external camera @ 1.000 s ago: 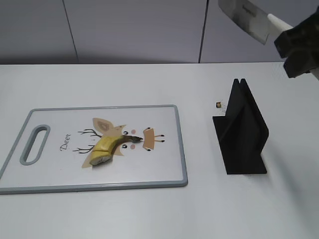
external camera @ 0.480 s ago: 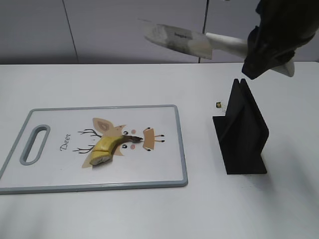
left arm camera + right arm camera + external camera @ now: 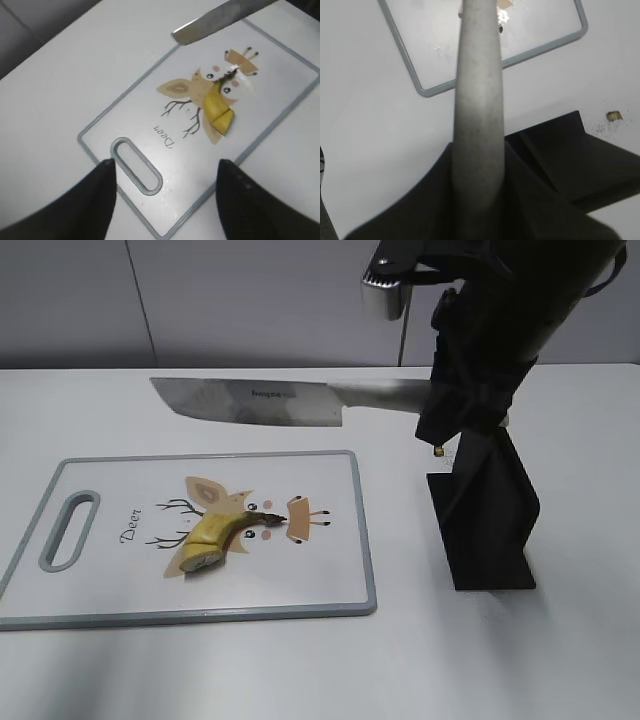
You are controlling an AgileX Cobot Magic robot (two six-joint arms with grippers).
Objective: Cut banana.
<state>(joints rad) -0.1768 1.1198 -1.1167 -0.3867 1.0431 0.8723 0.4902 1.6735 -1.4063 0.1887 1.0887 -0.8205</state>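
A cleaver (image 3: 250,403) is clamped by its handle in the right gripper (image 3: 462,405), the blade held level above the far edge of the deer-print cutting board (image 3: 330,570). A partly peeled banana piece (image 3: 213,536) lies at the board's middle, at 7 o'clock from the blade. The left gripper (image 3: 162,197) is spread wide and empty off to the left of the board. A black knife stand (image 3: 485,505) is seen at 3 o'clock of the board.
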